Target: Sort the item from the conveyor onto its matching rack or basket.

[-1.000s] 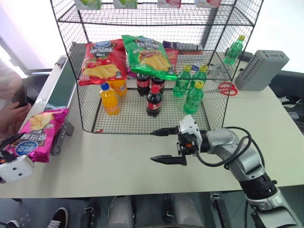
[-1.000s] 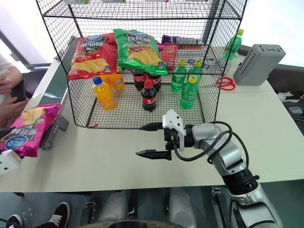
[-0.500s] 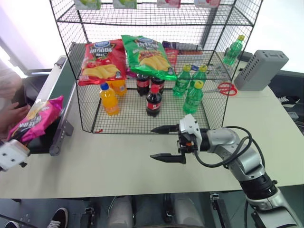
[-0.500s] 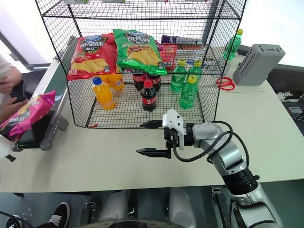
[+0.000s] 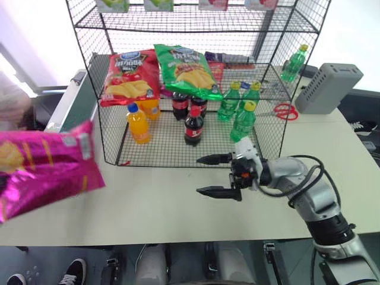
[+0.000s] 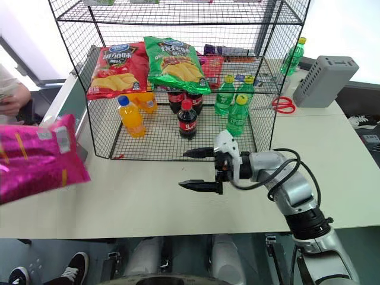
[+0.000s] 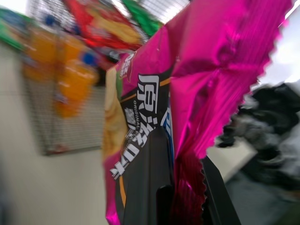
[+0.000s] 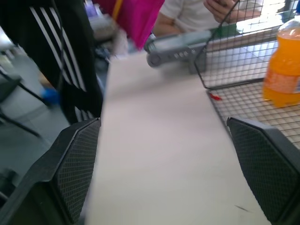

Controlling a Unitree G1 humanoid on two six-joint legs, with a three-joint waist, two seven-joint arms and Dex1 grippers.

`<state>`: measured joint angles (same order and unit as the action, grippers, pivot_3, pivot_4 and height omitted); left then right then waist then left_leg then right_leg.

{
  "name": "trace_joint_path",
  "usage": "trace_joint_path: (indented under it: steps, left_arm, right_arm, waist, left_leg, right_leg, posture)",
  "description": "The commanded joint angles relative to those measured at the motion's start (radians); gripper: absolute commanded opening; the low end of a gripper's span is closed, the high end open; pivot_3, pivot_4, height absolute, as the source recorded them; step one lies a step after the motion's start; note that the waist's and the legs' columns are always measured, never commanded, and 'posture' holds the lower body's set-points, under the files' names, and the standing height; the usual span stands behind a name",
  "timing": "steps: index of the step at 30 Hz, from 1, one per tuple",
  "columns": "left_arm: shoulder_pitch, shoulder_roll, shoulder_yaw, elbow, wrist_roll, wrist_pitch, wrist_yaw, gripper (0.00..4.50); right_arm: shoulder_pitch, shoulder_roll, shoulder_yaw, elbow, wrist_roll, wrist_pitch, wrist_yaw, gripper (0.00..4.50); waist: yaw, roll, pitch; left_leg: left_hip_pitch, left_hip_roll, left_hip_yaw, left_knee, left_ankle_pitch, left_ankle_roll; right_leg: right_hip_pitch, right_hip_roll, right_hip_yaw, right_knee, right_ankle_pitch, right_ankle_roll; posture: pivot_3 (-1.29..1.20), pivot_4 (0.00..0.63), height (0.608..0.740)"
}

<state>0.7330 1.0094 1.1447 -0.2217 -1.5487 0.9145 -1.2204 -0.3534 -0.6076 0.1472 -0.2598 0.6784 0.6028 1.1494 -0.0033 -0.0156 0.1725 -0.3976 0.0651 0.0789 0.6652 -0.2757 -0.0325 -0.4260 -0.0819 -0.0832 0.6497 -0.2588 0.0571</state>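
From the head we looked forward and down with two eyes set side by side, and both took in the same stretch: the pale beige worktop (image 5: 178, 202), the tall black wire-mesh shelf unit (image 5: 190, 77) standing on it, and the dark-green belt with its pale grey frame (image 5: 72, 104) at our left. Our left wrist camera sat very close behind the glossy magenta-pink chip bag (image 7: 197, 93), facing the shelf unit beyond it. Our right wrist camera looked low and level across the worktop toward the belt, catching the shelf unit's front corner.
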Motion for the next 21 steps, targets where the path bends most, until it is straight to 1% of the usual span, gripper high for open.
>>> trace_joint_path:
  steps: [1,2,3,5,6,7,10,15,18,21]
  left_arm:
    - [-0.113,-0.061,-0.222,-0.167,-0.194,0.038,0.125,0.06]
    - [-0.155,-0.086,-0.297,-0.207,-0.234,0.033,0.170,0.06]
    - [-0.208,-0.114,-0.385,-0.248,-0.236,0.027,0.202,0.06]
    - [-0.303,-0.149,-0.526,-0.276,-0.251,0.030,0.257,0.06]
    - [-0.375,-0.175,-0.610,-0.273,-0.265,0.031,0.283,0.06]
    - [-0.432,-0.187,-0.673,-0.264,-0.265,0.043,0.296,0.06]
    - [-0.583,-0.228,-0.796,-0.221,-0.249,0.056,0.315,0.06]
    - [-0.756,-0.288,-0.899,-0.134,-0.207,0.066,0.333,0.06]
    - [-0.806,-0.312,-0.909,-0.098,-0.206,0.067,0.353,0.06]
    - [-0.822,-0.319,-0.900,-0.082,-0.205,0.068,0.359,0.06]
  right_arm:
    - [0.000,-0.045,-0.092,-0.064,0.261,0.252,-0.006,4.50]
    - [-0.006,-0.049,-0.116,-0.059,0.327,0.315,-0.027,4.50]
    - [-0.005,-0.059,-0.129,-0.059,0.356,0.346,-0.028,4.50]
    - [-0.006,-0.063,-0.158,-0.045,0.401,0.403,-0.054,4.50]
    - [-0.007,-0.078,-0.176,-0.039,0.440,0.440,-0.046,4.50]
    - [-0.008,-0.086,-0.190,-0.035,0.467,0.466,-0.047,4.50]
    - [-0.011,-0.089,-0.195,-0.030,0.495,0.513,-0.067,4.50]
    - [-0.030,-0.075,-0.202,-0.054,0.561,0.561,-0.078,4.50]
    - [-0.031,-0.070,-0.211,-0.059,0.588,0.569,-0.085,4.50]
    - [-0.031,-0.064,-0.215,-0.059,0.591,0.561,-0.090,4.50]
  waist:
    - [0.006,0.000,0.000]
    - [0.007,-0.001,-0.001]
    - [0.008,-0.002,-0.001]
    - [0.007,-0.003,-0.001]
    - [0.009,-0.002,-0.002]
    - [0.011,-0.001,-0.002]
    - [0.013,-0.003,-0.002]
    - [0.014,-0.003,-0.002]
    - [0.013,-0.003,-0.002]
    - [0.013,-0.003,-0.002]
  left_leg:
    - [0.000,0.000,0.000,0.000,0.000,0.000]
    - [0.000,0.000,-0.001,0.000,0.000,0.000]
    - [0.001,0.001,-0.001,0.000,0.000,0.000]
    - [0.001,0.001,-0.001,0.000,0.000,0.000]
    - [0.001,0.000,-0.001,0.000,0.000,0.000]
    - [0.002,0.000,-0.001,0.000,0.000,0.000]
    - [0.002,0.000,0.000,0.000,0.000,0.000]
    - [0.002,0.000,-0.001,0.000,0.000,0.000]
    - [0.002,-0.001,-0.001,0.000,0.000,0.000]
    - [0.002,0.000,-0.001,0.000,0.000,0.000]
  right_leg:
    - [0.000,0.000,0.000,0.000,0.000,0.000]
    - [0.001,0.001,0.001,0.000,0.000,0.000]
    - [0.001,0.001,0.002,0.000,0.000,0.000]
    - [0.001,0.001,0.002,0.000,0.000,0.000]
    - [0.001,0.002,0.003,0.000,0.000,0.000]
    - [0.002,0.002,0.003,0.000,0.001,0.000]
    - [0.002,0.004,0.003,0.001,0.002,0.002]
    - [0.002,0.004,0.003,0.001,0.002,0.003]
    - [0.002,0.004,0.003,0.001,0.002,0.003]
    - [0.002,0.004,0.003,0.001,0.002,0.003]
  posture:
    - [0.00,0.150,0.737]
    - [0.00,0.150,0.737]
    - [0.00,0.150,0.737]
    - [0.00,0.150,0.737]
    - [0.00,0.150,0.737]
    - [0.00,0.150,0.737]
    - [0.00,0.150,0.737]
    - [0.00,0.150,0.737]
    - [0.00,0.150,0.737]
    - [0.00,0.150,0.737]
